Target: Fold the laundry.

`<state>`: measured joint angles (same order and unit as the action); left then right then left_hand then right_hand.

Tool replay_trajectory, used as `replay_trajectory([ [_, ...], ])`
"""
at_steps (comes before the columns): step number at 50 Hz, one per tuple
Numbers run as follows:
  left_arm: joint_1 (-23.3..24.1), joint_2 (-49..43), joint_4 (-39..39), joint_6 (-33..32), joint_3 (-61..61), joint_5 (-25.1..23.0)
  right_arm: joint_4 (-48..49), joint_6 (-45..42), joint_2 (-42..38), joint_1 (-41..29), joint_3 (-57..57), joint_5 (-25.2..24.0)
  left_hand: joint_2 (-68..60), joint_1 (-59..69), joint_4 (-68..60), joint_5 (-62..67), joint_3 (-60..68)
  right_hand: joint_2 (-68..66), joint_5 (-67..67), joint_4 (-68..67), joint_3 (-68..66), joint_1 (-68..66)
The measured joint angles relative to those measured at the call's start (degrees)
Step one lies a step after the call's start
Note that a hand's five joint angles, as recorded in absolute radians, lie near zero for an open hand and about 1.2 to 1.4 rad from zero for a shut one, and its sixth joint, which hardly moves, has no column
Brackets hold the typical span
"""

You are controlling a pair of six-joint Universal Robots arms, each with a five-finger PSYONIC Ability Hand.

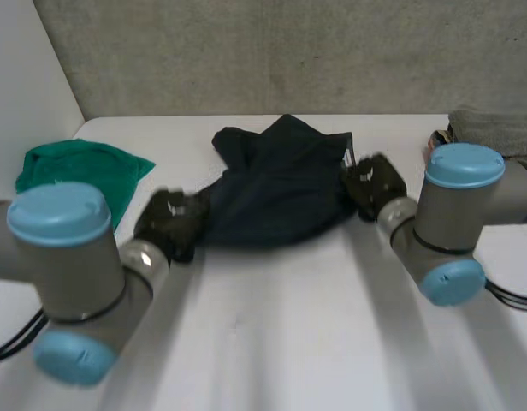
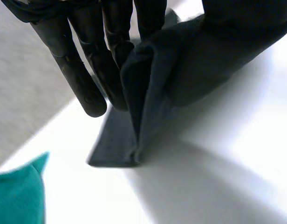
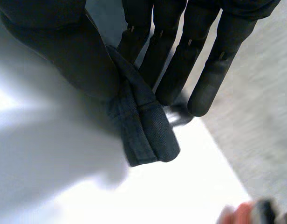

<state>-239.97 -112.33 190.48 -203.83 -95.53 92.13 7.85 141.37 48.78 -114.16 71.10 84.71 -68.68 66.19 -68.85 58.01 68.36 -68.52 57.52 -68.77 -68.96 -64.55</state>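
Left hand (image 1: 167,221) and right hand (image 1: 375,182) each pinch the dark blue cloth (image 1: 276,188) at opposite edges, mid-table.

From my end, the left hand's straight fingers (image 2: 90,84) clamp a folded corner at the cloth's left edge against the thumb. The right hand grips the right edge the same way, with a hemmed fold poking out past its fingers (image 3: 204,79). The cloth is held stretched above the white table (image 1: 315,342) between them. A green cloth (image 1: 75,171) sits near the left arm (well apart from the blue one), and a grey cloth (image 1: 494,128) lies at the far right.
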Motion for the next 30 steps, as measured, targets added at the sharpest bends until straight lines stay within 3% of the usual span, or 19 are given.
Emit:
replay_trajectory([
  [11,5.19,16.05,-25.81,-9.98,-11.93,-0.67,-23.65,-8.44,18.84,0.27,17.77,0.34,0.00,0.00,0.00,0.00,0.00,-0.01,0.00,-0.01,0.00,0.00],
  [16,7.56,18.38,-33.81,-11.72,-12.44,-1.95,-31.06,-14.08,24.21,0.27,24.19,0.29,0.07,-0.18,0.06,-0.06,-0.06,-0.03,0.00,-0.01,0.00,0.00],
  [17,7.74,18.46,-34.33,-11.86,-12.23,-2.23,-31.48,-14.77,24.62,0.25,24.94,0.29,7.62,-6.11,6.70,-6.32,-6.50,-0.09,0.00,-0.01,0.00,0.00],
  [18,7.79,18.47,-34.46,-11.91,-12.06,-2.41,-31.62,-15.22,24.86,0.24,25.46,0.32,7.62,-6.11,6.70,-6.32,-6.50,-0.21,0.00,-0.01,0.00,0.00],
  [20,7.64,18.22,-33.51,-12.03,-10.81,-3.25,-31.03,-16.33,25.18,0.15,26.86,0.27,38.14,-41.85,38.32,-37.57,-37.50,-0.24,0.00,-0.01,0.00,0.00],
  [21,7.54,18.11,-33.03,-12.02,-10.51,-3.38,-30.64,-16.45,25.14,0.12,27.05,0.28,38.14,-41.85,38.32,-37.57,-37.50,-0.24,0.00,-0.01,0.00,0.00],
  [23,6.99,17.54,-30.54,-11.92,-9.14,-3.82,-29.13,-16.64,24.83,0.00,27.42,0.28,51.72,-52.84,51.94,-51.09,-50.83,-0.25,0.00,-0.01,0.00,0.00],
  [28,3.22,14.33,-18.97,-11.30,-3.47,-5.37,-23.31,-16.45,22.75,-0.37,27.64,0.49,53.07,-51.97,53.76,-53.08,-52.92,-0.26,0.00,-0.01,0.00,0.00],
  [30,0.85,11.62,-13.55,-10.94,-0.43,-7.21,-21.50,-16.19,22.05,-0.45,27.65,0.50,48.75,-45.60,49.00,-48.06,-48.50,-0.26,0.00,-0.01,0.00,0.00],
])
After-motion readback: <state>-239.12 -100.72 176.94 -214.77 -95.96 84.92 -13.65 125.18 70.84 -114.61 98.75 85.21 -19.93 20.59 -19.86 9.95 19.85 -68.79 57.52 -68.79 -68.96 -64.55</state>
